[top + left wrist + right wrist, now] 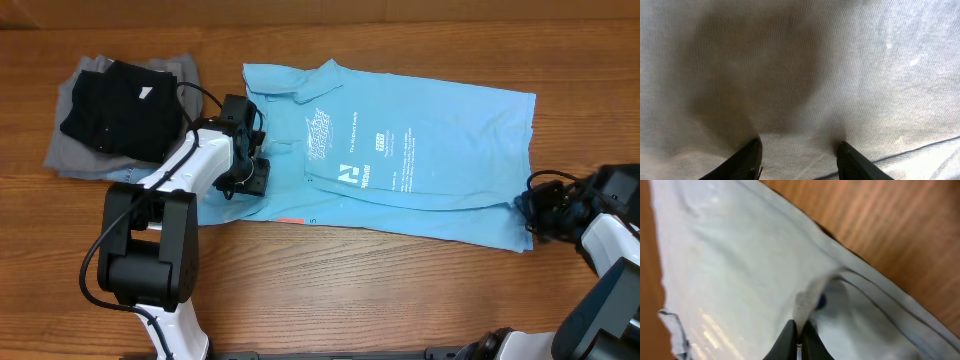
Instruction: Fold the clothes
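A sky-blue collared shirt (400,150) with white printed lettering lies spread flat across the table, collar to the left. My left gripper (250,160) is over its left part by the sleeve; in the left wrist view its fingers (799,150) are apart and press on the cloth (805,75). My right gripper (530,208) is at the shirt's lower right hem; in the right wrist view its fingers (799,332) are shut on a pinched fold of the blue cloth (740,270).
A black garment (120,112) lies folded on a grey one (75,140) at the back left. Bare wooden table (380,290) runs along the front, and the table edge is at the top of the overhead view.
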Available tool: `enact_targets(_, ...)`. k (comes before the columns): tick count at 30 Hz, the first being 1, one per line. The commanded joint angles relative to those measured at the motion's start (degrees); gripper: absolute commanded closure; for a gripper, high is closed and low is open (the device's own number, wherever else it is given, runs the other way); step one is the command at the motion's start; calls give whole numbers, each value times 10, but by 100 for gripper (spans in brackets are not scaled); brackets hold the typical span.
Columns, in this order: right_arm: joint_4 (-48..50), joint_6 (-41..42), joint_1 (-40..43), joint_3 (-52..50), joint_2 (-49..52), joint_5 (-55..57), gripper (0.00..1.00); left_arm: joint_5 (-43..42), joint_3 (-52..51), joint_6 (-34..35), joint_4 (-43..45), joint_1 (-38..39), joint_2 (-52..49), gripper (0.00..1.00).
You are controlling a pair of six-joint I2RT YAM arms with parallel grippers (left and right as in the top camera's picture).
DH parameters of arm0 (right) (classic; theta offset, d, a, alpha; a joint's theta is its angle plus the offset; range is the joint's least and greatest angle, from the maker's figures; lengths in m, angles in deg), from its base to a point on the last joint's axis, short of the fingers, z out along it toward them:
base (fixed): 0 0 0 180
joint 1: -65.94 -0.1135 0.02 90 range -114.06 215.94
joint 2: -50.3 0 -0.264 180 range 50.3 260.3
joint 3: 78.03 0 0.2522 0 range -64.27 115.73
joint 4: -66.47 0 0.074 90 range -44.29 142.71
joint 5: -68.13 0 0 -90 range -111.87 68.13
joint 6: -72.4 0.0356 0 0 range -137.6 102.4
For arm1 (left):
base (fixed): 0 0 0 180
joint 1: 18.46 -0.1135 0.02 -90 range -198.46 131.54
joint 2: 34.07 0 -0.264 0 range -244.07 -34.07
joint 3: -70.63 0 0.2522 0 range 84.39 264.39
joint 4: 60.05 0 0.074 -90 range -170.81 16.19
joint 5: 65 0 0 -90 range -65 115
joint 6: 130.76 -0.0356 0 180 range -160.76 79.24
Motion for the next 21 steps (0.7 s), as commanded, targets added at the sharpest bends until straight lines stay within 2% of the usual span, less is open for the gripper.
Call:
enact_targets(1, 39, 30, 1, 14, 4, 0, 96, 2, -13, 12, -6, -3, -1, 48)
enact_targets(8, 69, 37, 1, 14, 4, 81, 96, 2, -13, 12, -8, -3, -1, 48)
enact_targets(16, 73, 54, 1, 14, 4, 110, 95, 3, -13, 12, -10, -3, -1, 48)
enact_targets(19, 70, 54, 1, 14, 4, 110, 86, 2, -13, 12, -10, -3, -1, 48)
enact_targets(20, 68, 54, 1, 14, 5, 110, 73, 2, -13, 12, -10, -3, -1, 48)
enact_targets(21, 64, 54, 1, 14, 4, 110, 66, 2, -13, 12, -10, -3, -1, 48)
